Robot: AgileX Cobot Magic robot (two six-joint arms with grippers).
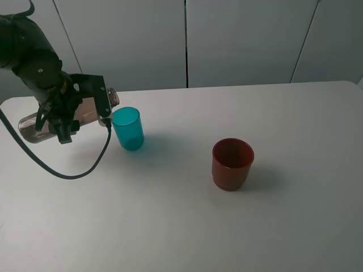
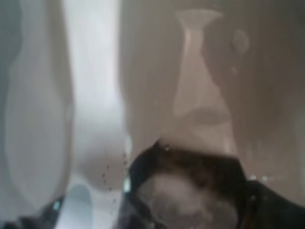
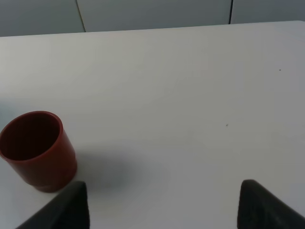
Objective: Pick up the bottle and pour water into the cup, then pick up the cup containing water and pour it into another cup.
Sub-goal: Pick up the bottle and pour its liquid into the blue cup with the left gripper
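The left gripper (image 1: 91, 109) is clamped on the bottle (image 1: 29, 128), which lies tipped almost level above the table (image 1: 170, 226). Its open neck is just above and beside the rim of the teal cup (image 1: 127, 128), which stands upright at the left. The left wrist view shows only the bottle's blurred wall close up. The red cup (image 1: 232, 164) stands upright, well apart to the right. The right gripper (image 3: 163, 191) hangs near it, fingers (image 3: 71, 210) spread wide, holding nothing.
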